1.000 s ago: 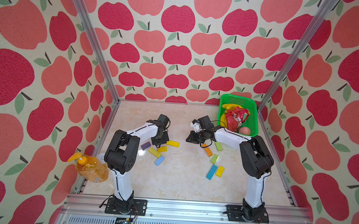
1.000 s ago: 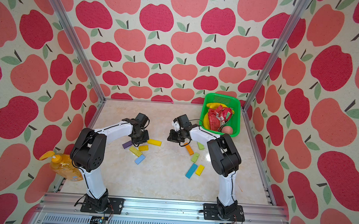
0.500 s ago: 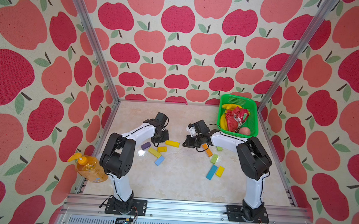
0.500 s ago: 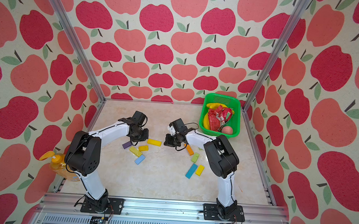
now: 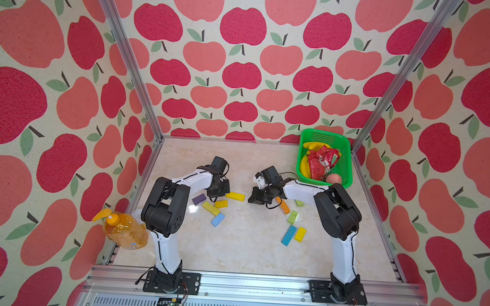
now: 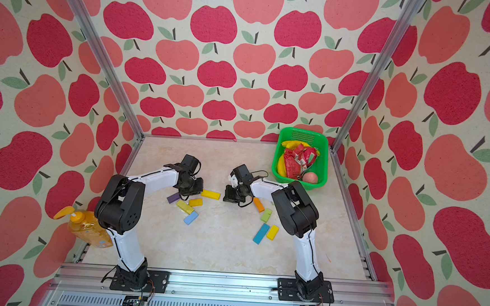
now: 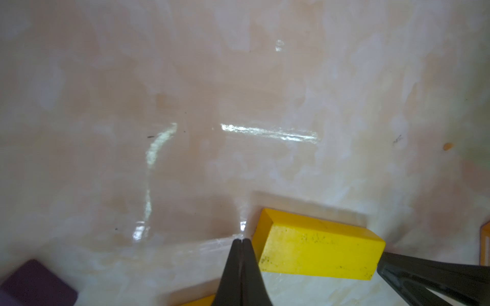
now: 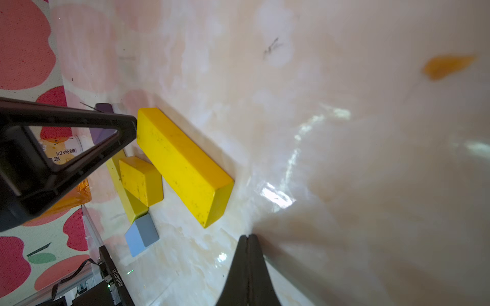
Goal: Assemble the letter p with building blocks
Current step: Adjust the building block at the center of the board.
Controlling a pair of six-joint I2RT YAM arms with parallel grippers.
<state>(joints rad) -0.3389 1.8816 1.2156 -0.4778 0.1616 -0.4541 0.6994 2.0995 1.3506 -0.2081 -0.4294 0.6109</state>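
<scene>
Having just closed empty, the left gripper and right gripper are now bracketing the two ends of the long yellow block lying flat on the tabletop, apparently readying a push rather than a pick.

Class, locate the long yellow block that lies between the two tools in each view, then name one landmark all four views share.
In a top view: long yellow block between left tool and right tool.
In a top view: the same block, same spot.
Left wrist: its end beside the shut left tool.
Right wrist: its end near the shut right tool.
Shared landmark: purple block.
</scene>
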